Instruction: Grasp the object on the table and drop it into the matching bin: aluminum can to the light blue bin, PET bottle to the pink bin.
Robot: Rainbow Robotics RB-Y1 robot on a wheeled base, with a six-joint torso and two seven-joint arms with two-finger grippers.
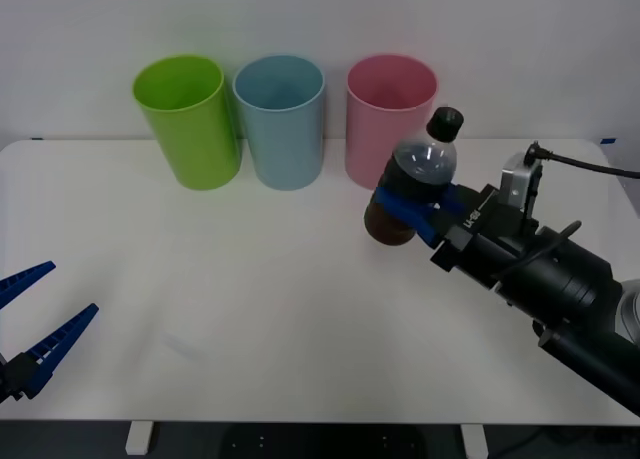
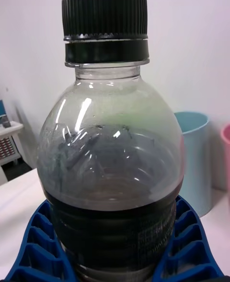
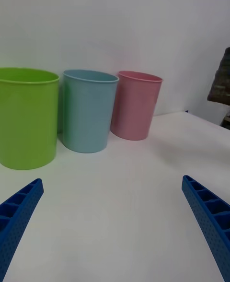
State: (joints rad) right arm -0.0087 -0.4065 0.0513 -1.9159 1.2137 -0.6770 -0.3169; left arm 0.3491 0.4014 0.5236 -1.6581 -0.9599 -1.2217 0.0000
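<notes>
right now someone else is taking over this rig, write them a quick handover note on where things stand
Right gripper: fingers shut on the PET bottle, held off the table just in front of the pink bin, cap tilted to the right.
Left gripper: open, parked over the near left corner of the table, holding nothing.
Bins: lime green bin, light blue bin and pink bin stand in a row along the far edge, in that order from the left.
Done: bottle grasped and lifted.
Left: carry it over the pink bin's rim and release it.

Lab-like test room: bare white wall (image 1: 520, 29), plain white table (image 1: 230, 309).
</notes>
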